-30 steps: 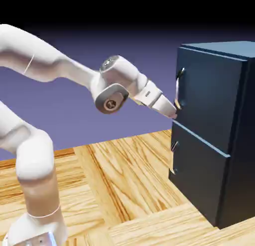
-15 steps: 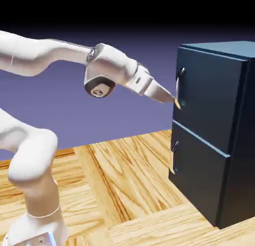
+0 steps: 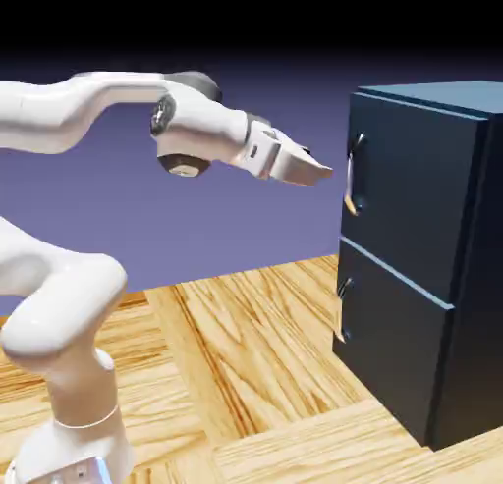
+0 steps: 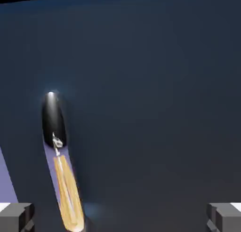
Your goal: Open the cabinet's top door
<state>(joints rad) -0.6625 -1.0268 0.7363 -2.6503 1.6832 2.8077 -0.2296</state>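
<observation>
Although you may look for lettering, none can be read on the cabinet (image 3: 432,256), the arm or the table. Your work surface is a light wooden table (image 3: 255,354) with a strong plank grain, and behind it a plain blue-violet backdrop fades to black along the upper edge of the exterior view.

From the exterior view, the dark navy cabinet stands on the table at about 3 o'clock. Its front carries two stacked panels: the top door (image 3: 403,197), the larger one, and below it a shorter lower panel (image 3: 393,349) at about 4 o'clock. A vertical, curved silver handle (image 3: 351,173) sits at the near edge of the top door; its lower end reflects the orange of the wood. A smaller handle (image 3: 341,315) sits on the lower panel.

Your gripper (image 3: 319,170) is tilted slightly down, just beside the upper handle at its 9 o'clock and apart from it. The white arm arches in from 9 o'clock.

In the hand view, the door's dark face (image 4: 150,108) fills the field. The handle (image 4: 59,156) lies at about 8 o'clock, inside the left fingertip (image 4: 16,216). Both grey fingertips stand wide apart at the bottom corners with nothing between them: the jaws are fully spread and empty. No other object stands between gripper and door.
</observation>
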